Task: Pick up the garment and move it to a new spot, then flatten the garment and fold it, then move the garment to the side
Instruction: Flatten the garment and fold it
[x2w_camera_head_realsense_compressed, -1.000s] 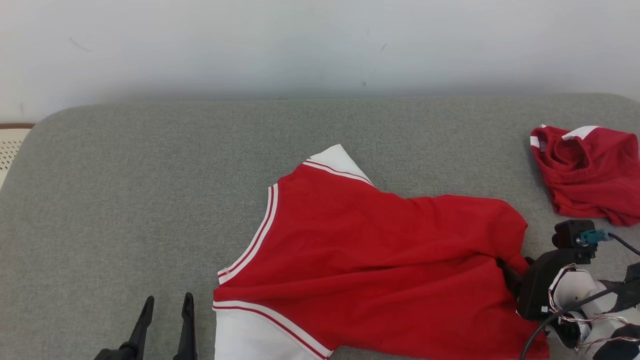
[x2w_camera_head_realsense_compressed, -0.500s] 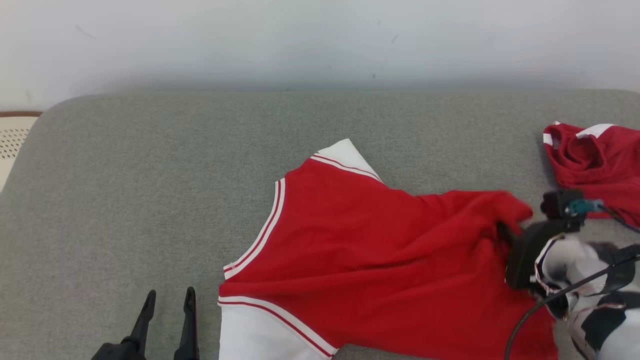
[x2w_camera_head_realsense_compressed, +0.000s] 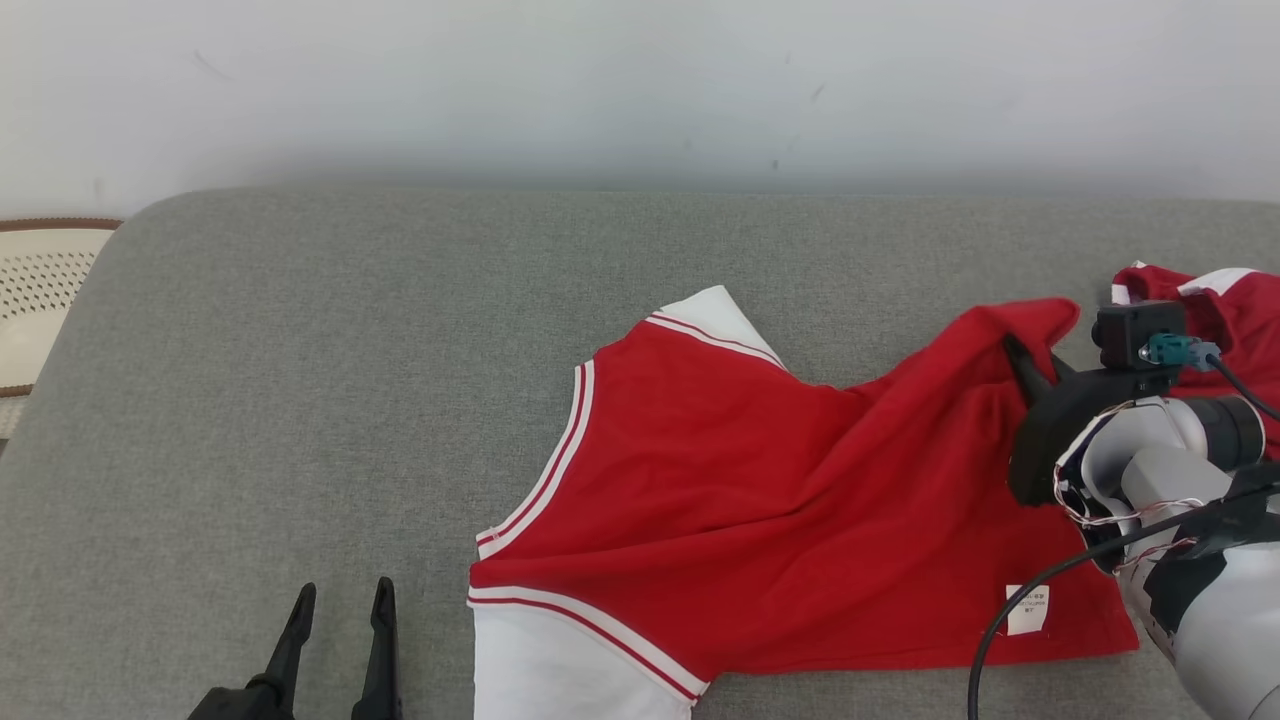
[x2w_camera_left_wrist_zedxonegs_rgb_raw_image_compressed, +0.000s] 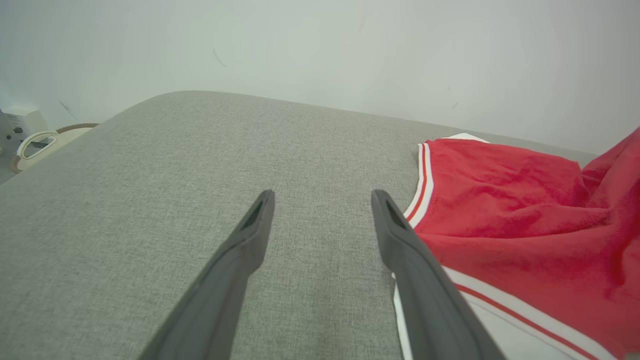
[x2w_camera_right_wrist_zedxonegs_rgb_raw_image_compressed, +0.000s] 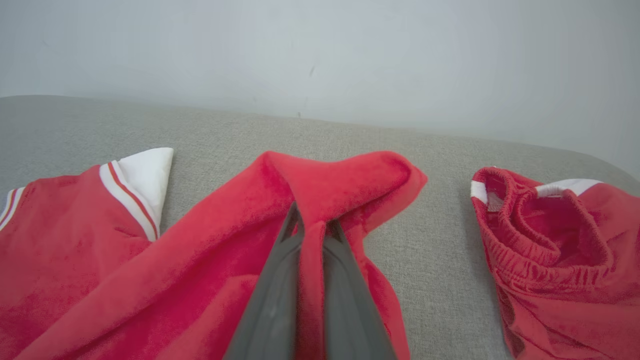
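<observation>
A grey woven-fabric pad (x2w_camera_head_realsense_compressed: 300, 400) with rounded corners carries a red jersey (x2w_camera_head_realsense_compressed: 750, 480) with white trim, spread right of centre with one corner raised off it, and, near its right edge, a bunched red piece (x2w_camera_right_wrist_zedxonegs_rgb_raw_image_compressed: 550, 250), possibly shorts

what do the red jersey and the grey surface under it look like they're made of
The red jersey looks like a soft knit fabric, matte and slightly fuzzy; it drapes in loose folds. Cotton or polyester, can't tell. The grey surface looks like woven upholstery cloth, matte; a fine heathered weave shows in the left wrist view, and rounded corners suggest padding.
</observation>
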